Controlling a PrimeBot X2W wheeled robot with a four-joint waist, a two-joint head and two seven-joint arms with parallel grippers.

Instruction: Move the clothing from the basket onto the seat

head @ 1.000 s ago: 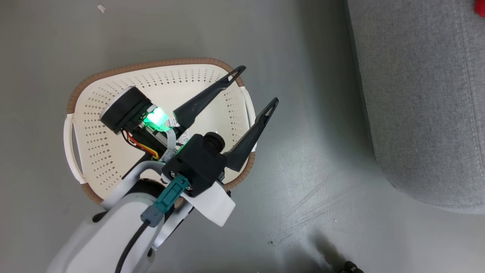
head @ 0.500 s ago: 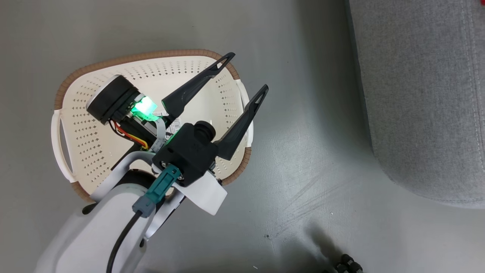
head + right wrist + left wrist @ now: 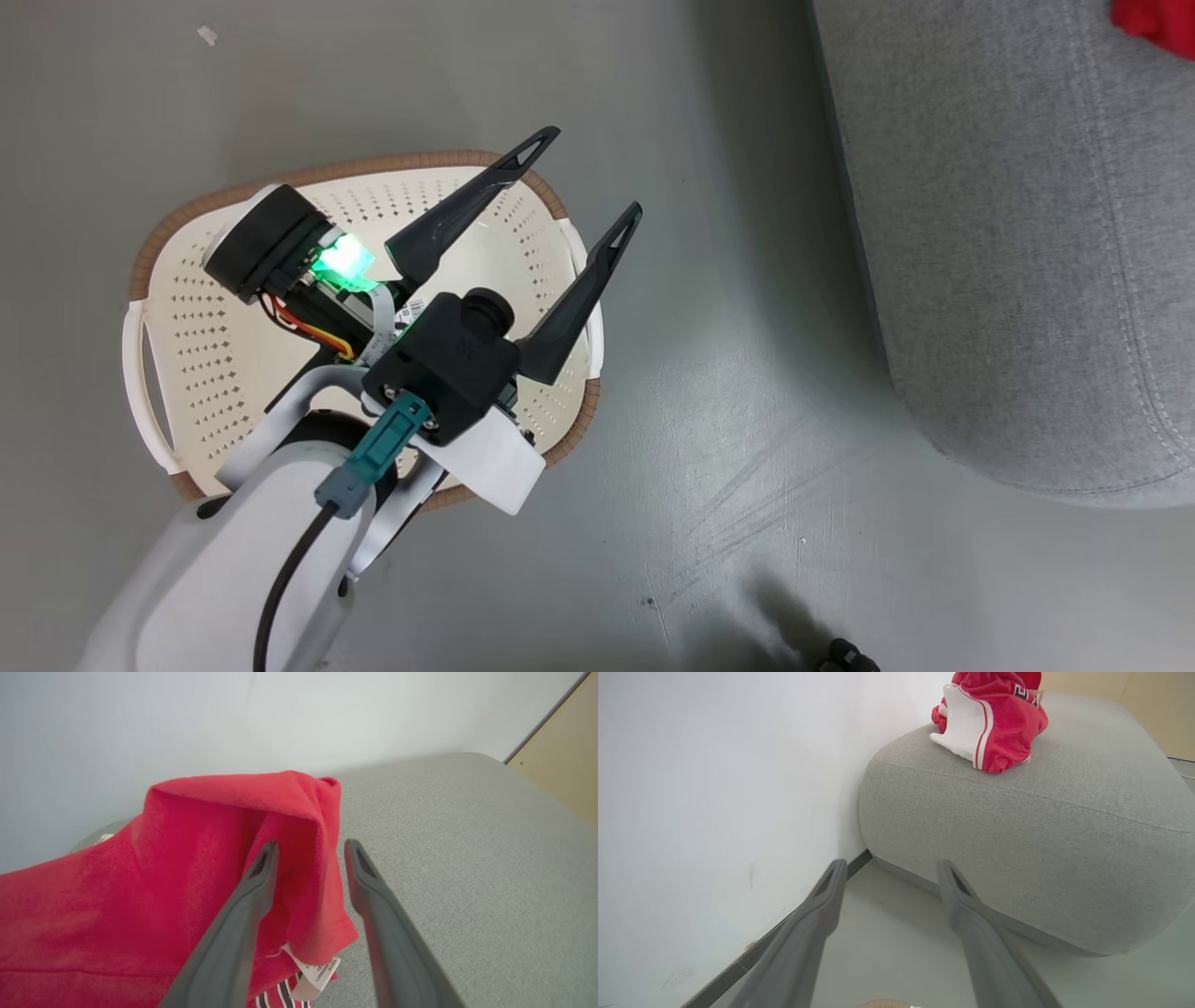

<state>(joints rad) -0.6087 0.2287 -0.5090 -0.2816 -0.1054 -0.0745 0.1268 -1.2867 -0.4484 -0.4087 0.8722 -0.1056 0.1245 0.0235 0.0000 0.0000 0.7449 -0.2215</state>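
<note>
Head view: one grey seat (image 3: 1008, 233) on the right, one basket (image 3: 187, 327) set apart on the floor (image 3: 747, 467), the left arm (image 3: 233, 579) hiding its middle. One red clothing (image 3: 994, 723) heap lies on the seat. The left jaws spread above the basket; the right jaws spread, a clothing fold between them.

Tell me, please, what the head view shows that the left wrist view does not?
Head view: the perforated inside of the basket, bare where visible, beneath the left gripper. Left wrist view: the white wall, and the white panel and lettering of the clothing. Both: the grey sofa, the floor, the open left gripper, red fabric on the sofa.
</note>
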